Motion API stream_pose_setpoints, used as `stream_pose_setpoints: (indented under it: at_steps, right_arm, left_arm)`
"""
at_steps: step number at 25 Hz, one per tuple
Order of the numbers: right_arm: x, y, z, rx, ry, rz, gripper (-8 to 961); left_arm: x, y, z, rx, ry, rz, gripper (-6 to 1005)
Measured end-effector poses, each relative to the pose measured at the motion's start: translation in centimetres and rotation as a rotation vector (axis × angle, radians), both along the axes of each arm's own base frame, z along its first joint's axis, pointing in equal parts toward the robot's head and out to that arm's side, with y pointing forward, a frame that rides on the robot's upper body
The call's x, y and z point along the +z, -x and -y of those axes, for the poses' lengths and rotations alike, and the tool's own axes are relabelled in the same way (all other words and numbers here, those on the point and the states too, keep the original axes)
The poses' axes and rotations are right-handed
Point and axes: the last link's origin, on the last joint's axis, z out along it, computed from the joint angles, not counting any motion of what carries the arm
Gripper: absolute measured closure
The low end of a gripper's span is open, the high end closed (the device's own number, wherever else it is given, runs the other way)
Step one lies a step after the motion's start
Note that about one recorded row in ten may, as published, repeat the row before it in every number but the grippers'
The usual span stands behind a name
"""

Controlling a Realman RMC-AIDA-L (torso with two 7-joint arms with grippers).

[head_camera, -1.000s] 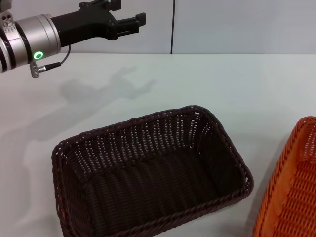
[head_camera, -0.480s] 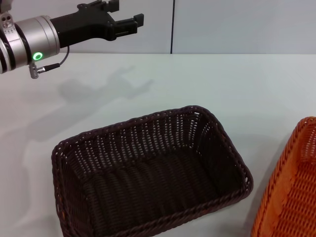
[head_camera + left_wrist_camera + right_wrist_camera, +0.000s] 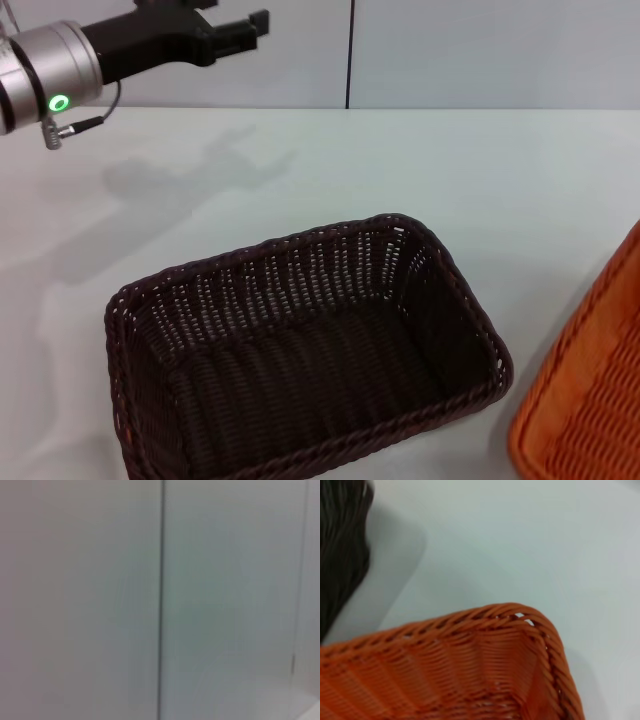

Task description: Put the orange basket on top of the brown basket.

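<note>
Left arm: raised high, reaching level above the far-left bench point(image 3: 420, 180), well beyond the brown basket point(image 3: 300, 350).
Left wrist: silver cuff showing a green ring light.
Left hand point(image 3: 250, 25): black, pointing toward the back wall.
Right arm: not seen in head view.

A dark chocolate-brown weave with an openwork lattice and a braided rim is shown by the brown basket point(image 3: 300, 350). Bright orange wicker is seen on the orange basket point(image 3: 590, 400) at lower right. The desk point(image 3: 480, 170) is plain white. A black left claw point(image 3: 235, 25) on a silver arm is seen at upper left.
</note>
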Motion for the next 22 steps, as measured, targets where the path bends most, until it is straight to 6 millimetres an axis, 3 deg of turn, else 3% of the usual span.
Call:
stream_pose_setpoints:
  at_steps: [6, 10, 18, 22]
  right_arm:
    - [6.8, 1.2, 2.0, 0.085, -0.254, -0.194, 807]
    - [8.7, 1.5, 2.9, 0.137, -0.420, -0.353, 814]
    - [6.7, 1.9, 2.2, 0.184, -0.649, -0.733, 818]
    - [3.4, 3.4, 1.1, 0.201, -0.663, -0.878, 819]
  left_arm:
    - [1.4, 0.9, -0.2, 0.035, -0.048, 0.034, 162]
    - [2.0, 1.4, -0.2, 0.052, -0.070, 0.049, 162]
    - [2.8, 2.1, -0.3, 0.074, -0.096, 0.050, 162]
    - [3.2, 2.4, -0.4, 0.084, -0.111, 0.051, 164]
